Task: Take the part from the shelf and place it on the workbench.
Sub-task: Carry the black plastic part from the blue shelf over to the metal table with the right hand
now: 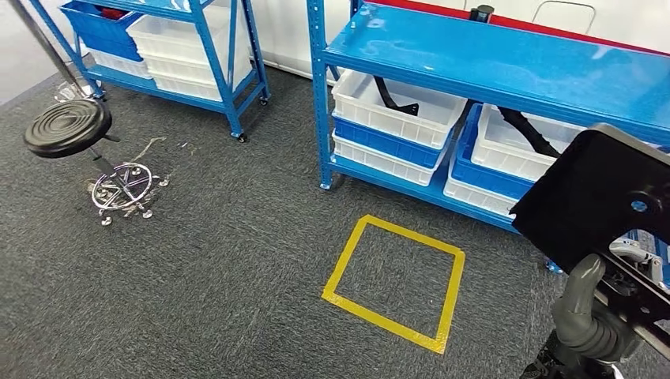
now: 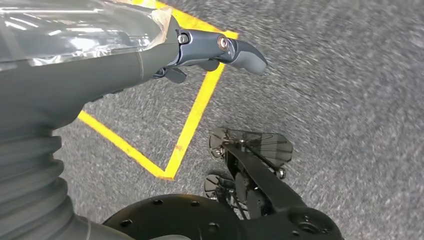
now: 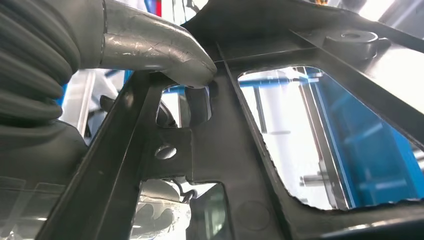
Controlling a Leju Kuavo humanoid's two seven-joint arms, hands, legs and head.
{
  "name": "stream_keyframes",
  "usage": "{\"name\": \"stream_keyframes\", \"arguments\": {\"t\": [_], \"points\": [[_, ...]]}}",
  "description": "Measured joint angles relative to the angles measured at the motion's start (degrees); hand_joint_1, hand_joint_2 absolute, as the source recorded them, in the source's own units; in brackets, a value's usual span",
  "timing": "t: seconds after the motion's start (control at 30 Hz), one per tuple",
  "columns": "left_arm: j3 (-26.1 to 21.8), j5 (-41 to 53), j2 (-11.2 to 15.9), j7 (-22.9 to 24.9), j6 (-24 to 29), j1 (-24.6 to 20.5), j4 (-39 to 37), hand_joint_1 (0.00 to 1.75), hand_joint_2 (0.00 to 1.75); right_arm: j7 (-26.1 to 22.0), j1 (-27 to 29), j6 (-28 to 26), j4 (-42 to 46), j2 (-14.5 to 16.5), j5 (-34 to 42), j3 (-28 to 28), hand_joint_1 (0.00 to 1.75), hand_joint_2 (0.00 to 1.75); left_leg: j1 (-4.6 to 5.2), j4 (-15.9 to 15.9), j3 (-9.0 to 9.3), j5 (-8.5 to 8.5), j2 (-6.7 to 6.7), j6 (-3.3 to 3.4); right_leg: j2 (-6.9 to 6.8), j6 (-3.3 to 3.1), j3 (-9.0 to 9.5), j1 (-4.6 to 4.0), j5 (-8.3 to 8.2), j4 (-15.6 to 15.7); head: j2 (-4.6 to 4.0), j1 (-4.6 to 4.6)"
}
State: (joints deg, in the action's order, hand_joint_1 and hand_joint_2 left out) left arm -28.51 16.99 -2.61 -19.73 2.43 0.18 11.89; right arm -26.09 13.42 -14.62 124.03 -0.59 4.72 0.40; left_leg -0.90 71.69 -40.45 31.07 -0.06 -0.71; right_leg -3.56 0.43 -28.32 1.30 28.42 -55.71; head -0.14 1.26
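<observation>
The part (image 1: 598, 197) is a flat black plastic piece with ribs and cut-outs, raised at the right edge of the head view. My right hand (image 1: 589, 316) grips it from below. Up close in the right wrist view the grey thumb (image 3: 155, 45) presses on the part's ribbed frame (image 3: 235, 150), and blue shelving shows through its openings. My left hand (image 2: 220, 50) hangs over the grey carpet with its fingers stretched out and nothing in it.
A blue shelf (image 1: 490, 55) stands ahead, with white and blue bins (image 1: 395, 110) on its lower level holding black parts. A yellow tape square (image 1: 395, 272) marks the carpet in front of it. A black stool (image 1: 67, 126) and a second shelf (image 1: 213, 63) stand at left.
</observation>
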Motion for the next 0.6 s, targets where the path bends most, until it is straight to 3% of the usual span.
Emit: {"name": "stream_keyframes", "arguments": {"t": [0.07, 0.13, 0.17, 0.23, 0.3, 0.37, 0.43, 0.47, 0.5, 0.53, 0.6], "points": [[-0.3, -0.2, 0.0, 0.0, 0.0, -0.1, 0.0, 0.00, 1.75, 0.1, -0.2, 0.3, -0.1, 0.0, 0.0, 0.1, 1.75, 1.75, -0.18, -7.8, 4.63, -3.01, 1.98, -0.05, -1.25, 0.31, 0.20, -0.08, 0.19, -0.1, 0.01, 0.06], [-0.6, -0.3, -0.1, 0.1, 0.0, -0.2, 0.0, 0.00, 1.75, 0.2, -0.4, 0.6, -0.2, 0.0, 0.0, 0.2, 1.75, 1.75, 0.03, -13.4, 7.85, -4.54, 3.68, 0.40, -2.25, 1.00, 0.40, -0.42, 0.50, -0.3, 0.01, -0.09], [-0.7, -0.3, -0.2, 0.1, -0.1, -0.3, 0.0, 0.00, 1.75, 0.2, -0.5, 0.7, -0.2, 0.0, 0.0, 0.2, 1.75, 1.75, 0.25, -14.1, 8.14, -4.61, 3.78, 0.78, -2.73, 1.37, 0.60, -0.59, 0.57, -0.3, 0.01, -0.19], [-0.8, -0.3, -0.2, 0.2, -0.1, -0.2, 0.0, 0.00, 1.75, 0.1, -0.7, 0.8, -0.3, -0.1, 0.0, 0.4, 1.75, 1.75, 0.44, -14.2, 7.86, -4.96, 2.47, 1.72, -3.52, 2.16, 0.95, -0.57, 0.59, -0.1, 0.01, -0.37], [-0.8, -0.3, -0.3, 0.3, -0.1, -0.2, 0.0, 0.00, 1.75, 0.1, -0.7, 0.8, -0.3, -0.2, 0.0, 0.5, 1.75, 1.75, 0.34, -14.6, 7.74, -5.54, 1.27, 2.71, -1.71, 2.49, 0.26, -0.43, 1.91, -2.0, 0.00, -0.49], [-0.9, -0.1, -0.3, 0.3, 0.0, -0.2, 0.0, 0.00, 1.75, 0.0, -0.6, 0.8, -0.5, -0.4, 0.0, 0.5, 1.75, 1.75, 0.32, -14.7, 7.39, -6.02, 0.07, 3.46, 1.65, 2.13, -2.86, -0.32, 5.19, -8.6, 0.00, -0.67], [-0.9, 0.2, -0.3, 0.3, 0.0, -0.3, 0.0, 0.00, 1.75, -0.1, -0.5, 0.8, -0.6, -0.5, 0.0, 0.5, 1.75, 1.75, 0.52, -14.7, 6.90, -6.37, -1.37, 3.84, 3.08, 1.96, -6.57, -0.40, 7.90, -16.1, 0.01, -0.72], [-0.9, 0.4, -0.3, 0.2, -0.1, -0.2, 0.0, 0.00, 1.75, -0.1, -0.4, 0.8, -0.7, -0.6, 0.0, 0.5, 1.75, 1.75, 0.64, -14.7, 6.72, -6.55, -2.16, 3.91, 3.28, 2.13, -7.25, -0.46, 8.02, -17.3, 0.01, -0.72], [-0.9, 0.6, -0.3, 0.1, -0.1, -0.2, 0.0, 0.00, 1.75, -0.2, -0.4, 0.7, -0.7, -0.6, 0.0, 0.5, 1.75, 1.75, 0.76, -14.7, 6.62, -6.75, -2.97, 3.91, 3.46, 2.38, -6.67, -0.54, 7.17, -16.1, 0.01, -0.72], [-0.9, 0.8, -0.3, -0.1, -0.2, -0.1, 0.0, 0.00, 1.75, -0.3, -0.3, 0.7, -0.7, -0.6, 0.0, 0.5, 1.75, 1.75, 0.83, -14.7, 6.57, -6.96, -3.78, 3.86, 3.86, 2.56, -4.94, -0.70, 5.61, -12.6, 0.01, -0.72], [-0.9, 1.0, -0.5, -0.2, -0.4, -0.2, 0.0, 0.00, 1.75, -0.5, -0.2, 0.6, -0.6, -0.6, -0.1, 0.5, 1.75, 1.75, 0.83, -14.7, 6.50, -7.33, -5.23, 3.58, 6.39, 2.07, -0.44, -1.33, 2.49, -3.8, 0.01, -0.68]]}}
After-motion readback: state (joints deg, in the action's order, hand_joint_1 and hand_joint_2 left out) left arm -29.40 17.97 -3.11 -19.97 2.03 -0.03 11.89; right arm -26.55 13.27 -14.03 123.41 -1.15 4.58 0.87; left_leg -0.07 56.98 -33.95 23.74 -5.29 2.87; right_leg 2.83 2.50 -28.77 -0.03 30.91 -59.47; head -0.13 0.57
